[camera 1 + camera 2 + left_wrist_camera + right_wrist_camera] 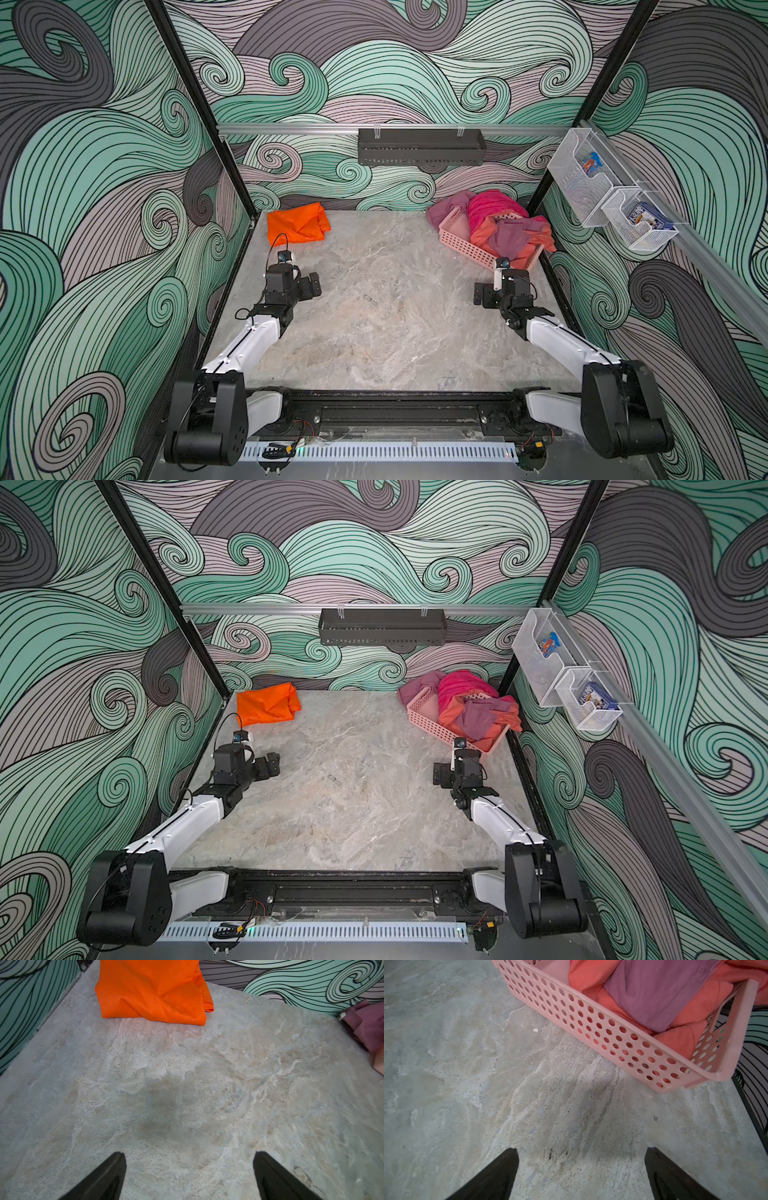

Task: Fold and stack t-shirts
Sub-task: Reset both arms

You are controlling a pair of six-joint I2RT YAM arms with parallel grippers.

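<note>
A bright orange t-shirt [297,224] [268,704] lies folded at the table's far left corner; in the left wrist view the t-shirt [153,991] is well ahead of the fingers. My left gripper [313,284] [272,764] [189,1155] hovers open over bare table, nearer than the shirt, holding nothing. My right gripper [480,293] [439,773] [580,1150] is also open and empty, just short of the pink basket [457,245] [428,725] [612,1043] at the far right. Crumpled coral, mauve and magenta clothes [511,232] [654,991] fill the basket and spill over its rim.
A black perforated shelf [419,145] hangs on the back wall rail. Clear and wire bins [582,174] with small packets hang on the right rail. Black frame posts stand at both far corners. The marble tabletop [374,311] stretches between the arms.
</note>
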